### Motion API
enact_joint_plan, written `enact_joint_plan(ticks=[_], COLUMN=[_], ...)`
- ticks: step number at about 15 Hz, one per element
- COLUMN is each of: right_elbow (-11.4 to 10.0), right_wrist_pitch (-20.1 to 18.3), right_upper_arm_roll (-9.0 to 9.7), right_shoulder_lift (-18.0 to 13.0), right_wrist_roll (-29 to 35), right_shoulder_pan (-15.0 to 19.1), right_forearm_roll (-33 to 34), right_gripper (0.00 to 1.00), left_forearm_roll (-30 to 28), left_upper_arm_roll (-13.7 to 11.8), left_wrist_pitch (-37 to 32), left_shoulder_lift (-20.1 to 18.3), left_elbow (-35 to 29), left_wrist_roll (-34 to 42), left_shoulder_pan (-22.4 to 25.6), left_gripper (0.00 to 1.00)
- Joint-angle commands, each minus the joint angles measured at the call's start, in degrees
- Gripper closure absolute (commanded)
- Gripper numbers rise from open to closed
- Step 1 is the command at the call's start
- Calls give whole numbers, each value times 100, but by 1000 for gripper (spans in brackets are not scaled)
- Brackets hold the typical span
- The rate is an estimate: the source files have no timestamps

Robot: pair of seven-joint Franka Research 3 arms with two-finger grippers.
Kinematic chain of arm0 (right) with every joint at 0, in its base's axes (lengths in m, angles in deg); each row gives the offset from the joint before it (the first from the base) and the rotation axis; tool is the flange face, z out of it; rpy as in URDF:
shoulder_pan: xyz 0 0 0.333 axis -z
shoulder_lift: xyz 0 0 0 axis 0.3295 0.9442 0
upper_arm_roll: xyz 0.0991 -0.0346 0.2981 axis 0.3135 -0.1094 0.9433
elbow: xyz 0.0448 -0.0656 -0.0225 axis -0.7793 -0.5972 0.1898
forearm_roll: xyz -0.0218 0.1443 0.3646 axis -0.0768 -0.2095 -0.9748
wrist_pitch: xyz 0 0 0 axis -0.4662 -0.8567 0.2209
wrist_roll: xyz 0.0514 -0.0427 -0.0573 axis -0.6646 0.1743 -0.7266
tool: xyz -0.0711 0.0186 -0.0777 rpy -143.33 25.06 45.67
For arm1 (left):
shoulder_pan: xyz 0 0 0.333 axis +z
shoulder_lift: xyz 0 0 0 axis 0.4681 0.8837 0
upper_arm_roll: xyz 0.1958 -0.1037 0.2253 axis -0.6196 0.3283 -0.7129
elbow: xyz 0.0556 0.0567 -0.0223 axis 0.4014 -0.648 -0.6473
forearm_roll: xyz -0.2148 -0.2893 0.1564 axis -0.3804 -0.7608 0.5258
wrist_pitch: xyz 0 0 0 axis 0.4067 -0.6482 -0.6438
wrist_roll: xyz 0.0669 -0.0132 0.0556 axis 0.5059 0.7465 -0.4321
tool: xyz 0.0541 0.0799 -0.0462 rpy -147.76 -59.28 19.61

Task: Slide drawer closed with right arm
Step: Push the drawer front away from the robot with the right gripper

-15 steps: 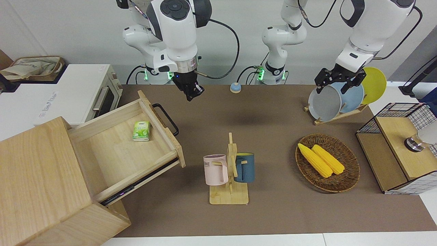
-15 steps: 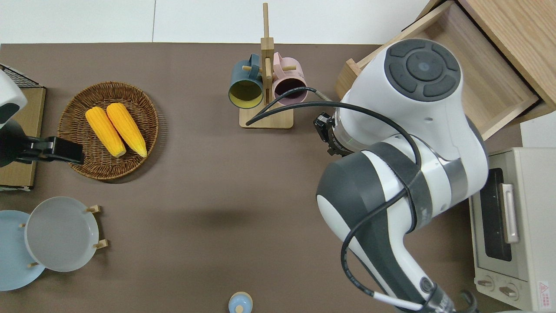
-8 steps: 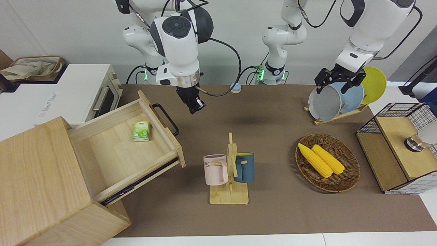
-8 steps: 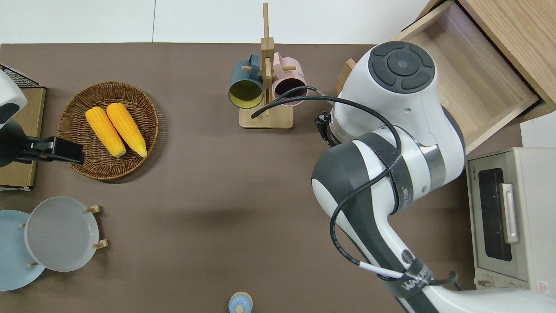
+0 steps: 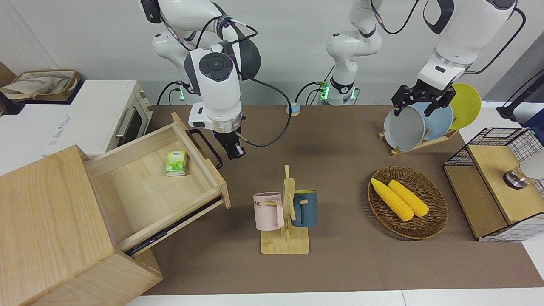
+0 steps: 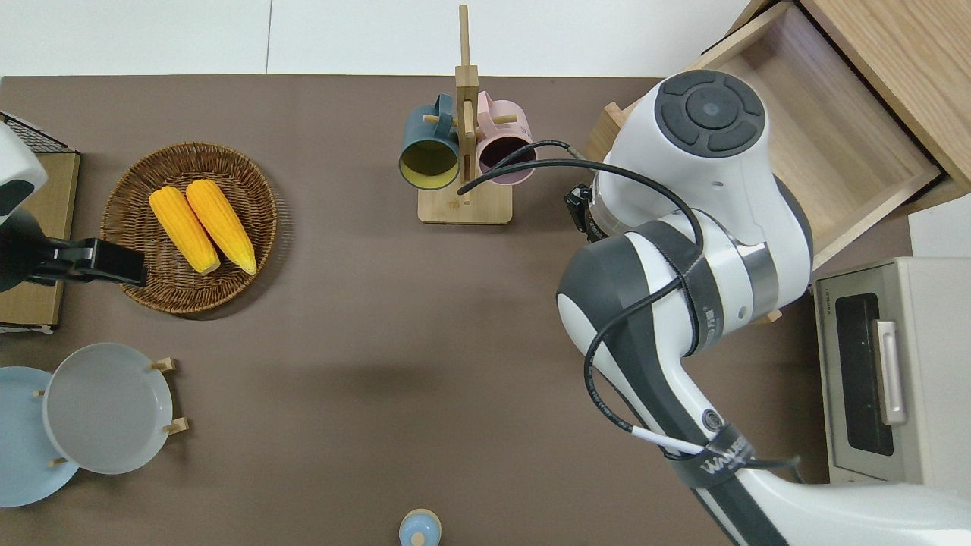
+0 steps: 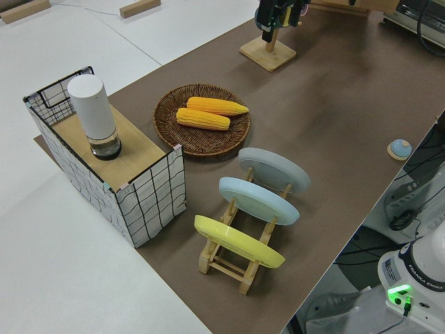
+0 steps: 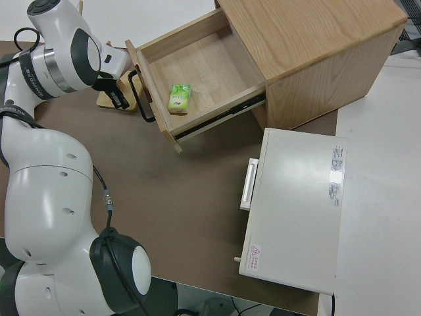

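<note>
The drawer (image 5: 140, 187) stands pulled far out of the big wooden cabinet (image 5: 46, 221). A green packet (image 5: 176, 162) lies on its floor. Its black loop handle (image 5: 207, 146) points toward the table's middle. My right gripper (image 5: 235, 151) hangs low, shut and empty, close beside the handle on the side toward the table's middle. I cannot tell whether it touches the handle. The right side view shows the gripper (image 8: 120, 100) next to the handle (image 8: 141, 95) of the open drawer (image 8: 204, 72). In the overhead view the arm hides the gripper. My left arm is parked.
A white toaster oven (image 5: 106, 114) stands beside the cabinet, nearer to the robots. A wooden mug rack (image 5: 285, 212) with two mugs stands near the drawer's front corner. A basket of corn (image 5: 407, 202), a plate rack (image 5: 418, 123) and a wire rack (image 5: 497, 182) stand toward the left arm's end.
My right arm has come down and moved toward the drawer's handle. The drawer has not moved. The left arm has stayed still.
</note>
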Motion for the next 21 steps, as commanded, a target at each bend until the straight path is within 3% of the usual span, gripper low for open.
enact_joint_plan(ticks=[1, 15, 21], right_elbow=[-69, 151, 160], right_wrist_pitch=[192, 490, 482], right_upper_arm_roll=[85, 68, 15], right_shoulder_lift=[81, 363, 380], right_wrist_roll=[17, -1029, -1925], right_shoulder_pan=[231, 951, 1338], right_forearm_roll=[108, 214, 222], right_gripper=[1000, 1000, 1000], left_forearm_roll=[102, 102, 102], left_upper_arm_roll=[-2, -2, -2], left_wrist_pitch=[-103, -103, -103], left_shoulder_lift=[-25, -25, -25], left_elbow=[58, 58, 49], left_wrist_roll=[-60, -60, -60], left_shoulder_pan=[-39, -39, -39], left_gripper=[7, 7, 7])
